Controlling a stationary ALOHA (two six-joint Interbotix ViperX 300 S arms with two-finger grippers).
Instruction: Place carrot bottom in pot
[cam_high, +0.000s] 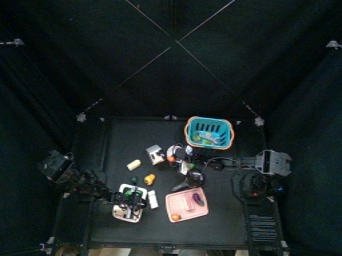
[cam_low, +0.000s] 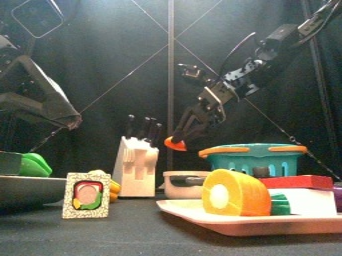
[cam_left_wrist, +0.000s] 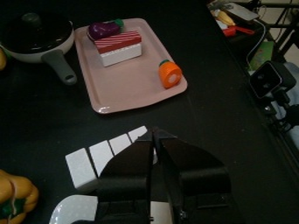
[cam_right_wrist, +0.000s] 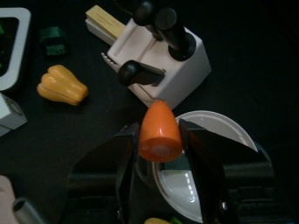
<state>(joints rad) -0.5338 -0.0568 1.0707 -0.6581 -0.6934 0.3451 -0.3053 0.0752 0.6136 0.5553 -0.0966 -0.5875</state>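
My right gripper (cam_right_wrist: 160, 144) is shut on the carrot bottom (cam_right_wrist: 160, 131), a stubby orange piece held tip outward. It hangs in the air just above the silver pot (cam_right_wrist: 198, 171). In the front view the carrot bottom (cam_low: 178, 144) sits in the right gripper (cam_low: 185, 135), above and slightly left of the pot (cam_low: 182, 181). The pot also shows in the left wrist view (cam_left_wrist: 30, 35), beside the pink board. My left gripper (cam_left_wrist: 156, 144) is shut and empty, resting low at the table's front left (cam_high: 130, 203).
A white knife block (cam_right_wrist: 158, 48) stands next to the pot. A yellow piece (cam_right_wrist: 65, 84) and a green piece (cam_right_wrist: 49, 35) lie beyond it. The pink board (cam_left_wrist: 128, 74) carries a cake slice (cam_left_wrist: 114, 44) and an orange roll. A teal basket (cam_low: 254, 155) stands at the back right.
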